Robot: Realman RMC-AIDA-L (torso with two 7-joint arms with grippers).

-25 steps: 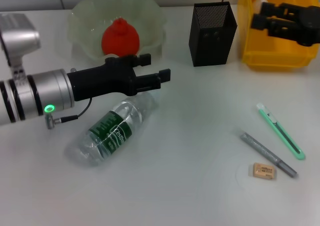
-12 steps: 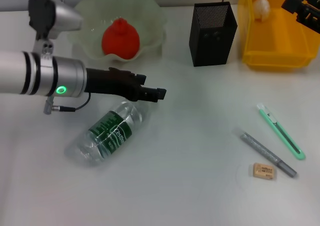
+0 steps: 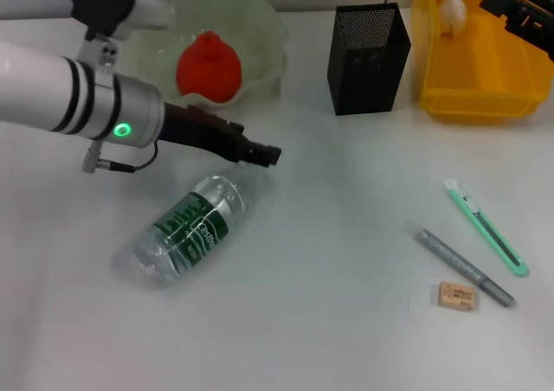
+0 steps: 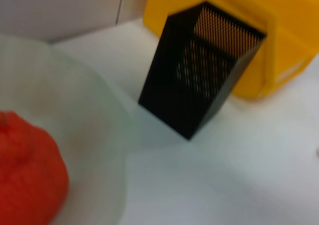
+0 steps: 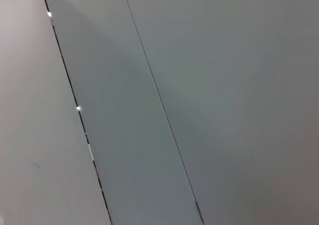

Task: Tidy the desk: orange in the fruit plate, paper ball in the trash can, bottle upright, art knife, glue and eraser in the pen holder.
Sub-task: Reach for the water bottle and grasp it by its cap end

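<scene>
The clear bottle (image 3: pixel 192 227) with a green label lies on its side on the desk. My left gripper (image 3: pixel 267 155) hangs open just above its neck end, holding nothing. The orange (image 3: pixel 208 67) sits in the pale green fruit plate (image 3: pixel 147 28). The white paper ball (image 3: pixel 452 12) lies in the yellow trash can (image 3: pixel 476 97). My right gripper (image 3: pixel 518 2) is open above that can's far corner, partly out of frame. Art knife (image 3: pixel 486 228), grey glue stick (image 3: pixel 463 266) and eraser (image 3: pixel 456 296) lie on the desk at the right. The black mesh pen holder (image 3: pixel 368 58) stands behind.
The left wrist view shows the pen holder (image 4: pixel 199 70), the orange (image 4: pixel 27 175), the plate's rim (image 4: pixel 94 135) and the yellow can (image 4: pixel 279 36). The right wrist view shows only grey wall panels. White desk lies between bottle and glue.
My left arm rolled, and its gripper tipped down toward the bottle's neck. My right gripper drew back to the upper right over the trash can, uncovering the paper ball.
</scene>
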